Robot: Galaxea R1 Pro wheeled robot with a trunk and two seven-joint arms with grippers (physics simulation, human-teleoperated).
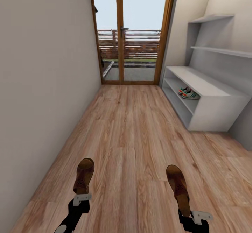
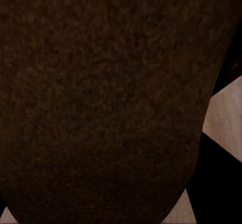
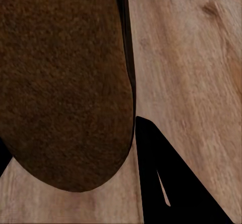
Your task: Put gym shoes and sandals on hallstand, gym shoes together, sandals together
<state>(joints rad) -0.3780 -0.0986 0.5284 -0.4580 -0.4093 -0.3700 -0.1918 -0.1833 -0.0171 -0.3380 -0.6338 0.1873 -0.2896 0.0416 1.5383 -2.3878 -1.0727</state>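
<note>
Corridor floor (image 1: 133,138) below (wood planks); each arm carries a sandal (image 1: 84,175).

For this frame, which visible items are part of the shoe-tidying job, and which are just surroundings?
Job items:
- left sandal, held by left gripper
- right sandal, held by right gripper
- gym shoes, on a hallstand shelf
- corridor floor

Surroundings:
- glazed door
- balcony railing
- left wall

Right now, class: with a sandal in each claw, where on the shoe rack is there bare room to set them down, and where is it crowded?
The bench top of the shoe rack is bare along its whole length. The upper open shelf is bare at the door end; its near end is taken by the two gym shoes. The lowest shelf looks bare as far as can be seen.
</note>
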